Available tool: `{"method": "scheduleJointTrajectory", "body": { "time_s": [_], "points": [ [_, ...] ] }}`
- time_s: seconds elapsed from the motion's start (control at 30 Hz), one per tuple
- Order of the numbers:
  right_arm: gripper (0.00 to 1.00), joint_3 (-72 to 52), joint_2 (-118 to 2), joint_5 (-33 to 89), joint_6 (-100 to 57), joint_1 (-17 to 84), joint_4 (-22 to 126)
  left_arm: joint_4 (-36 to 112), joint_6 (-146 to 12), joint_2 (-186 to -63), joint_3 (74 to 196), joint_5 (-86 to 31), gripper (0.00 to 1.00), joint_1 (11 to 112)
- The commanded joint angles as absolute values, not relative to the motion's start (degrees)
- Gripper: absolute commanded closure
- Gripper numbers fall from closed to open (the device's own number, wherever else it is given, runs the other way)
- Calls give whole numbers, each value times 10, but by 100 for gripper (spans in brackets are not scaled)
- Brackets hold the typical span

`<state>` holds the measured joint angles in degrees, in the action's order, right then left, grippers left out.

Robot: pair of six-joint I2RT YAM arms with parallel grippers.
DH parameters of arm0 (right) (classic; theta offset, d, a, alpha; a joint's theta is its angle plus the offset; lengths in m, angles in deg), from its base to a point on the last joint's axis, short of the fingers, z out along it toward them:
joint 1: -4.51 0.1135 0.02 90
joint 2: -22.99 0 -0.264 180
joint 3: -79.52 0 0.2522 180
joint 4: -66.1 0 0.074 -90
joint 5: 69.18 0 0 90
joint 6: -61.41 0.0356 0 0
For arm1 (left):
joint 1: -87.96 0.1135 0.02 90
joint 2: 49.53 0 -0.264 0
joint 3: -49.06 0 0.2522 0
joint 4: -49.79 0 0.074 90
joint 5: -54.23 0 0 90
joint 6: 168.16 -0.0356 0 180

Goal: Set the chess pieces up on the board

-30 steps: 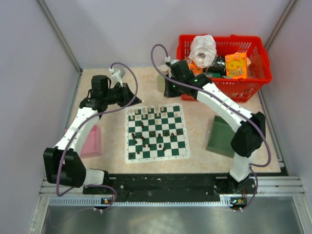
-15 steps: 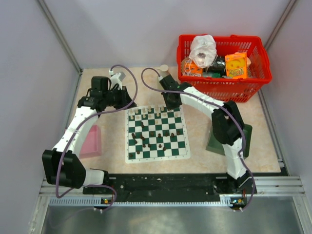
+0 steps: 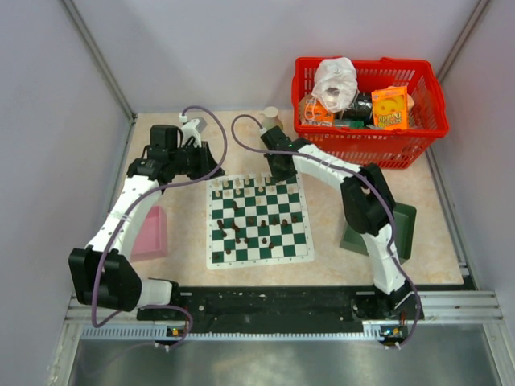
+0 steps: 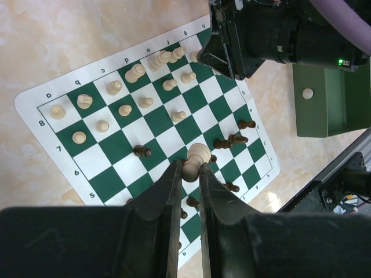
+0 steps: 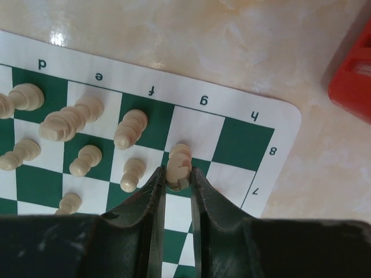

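Glossy marbled tabletop (image 5: pixel 232 46), matt board (image 4: pixel 29 99), pale wooden chess pieces (image 5: pixel 132 128)

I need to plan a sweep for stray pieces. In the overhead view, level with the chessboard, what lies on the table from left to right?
pink box → the board → dark green tray. I left out the red basket: it sits farther back and overlaps the tray's span.

Your tightest spot is the far side of the board (image 3: pixel 259 261): cream pieces (image 3: pixel 241 184) stand packed there, and the right arm (image 3: pixel 322 166) reaches over its far right corner. Dark pieces (image 3: pixel 256 222) dot the middle. You have open table (image 3: pixel 326 269) along the near edge and a gap between the board and the green tray (image 3: pixel 405 229) at right.
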<state>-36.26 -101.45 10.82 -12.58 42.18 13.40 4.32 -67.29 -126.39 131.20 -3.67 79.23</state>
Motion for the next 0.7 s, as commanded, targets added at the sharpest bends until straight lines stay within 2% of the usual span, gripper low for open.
{"method": "scheduleJointTrajectory", "body": {
  "time_s": [0.0,0.5,0.67],
  "points": [
    [87,-401,-1030,101,-136,415,156,46,-681,-1242,1335,-33,100,790],
    [87,-417,-1048,95,-145,409,147,44,-688,-1250,1336,-21,100,790],
    [79,-423,-1052,100,-151,410,138,44,-688,-1254,1338,-14,100,789]
  ]
}}
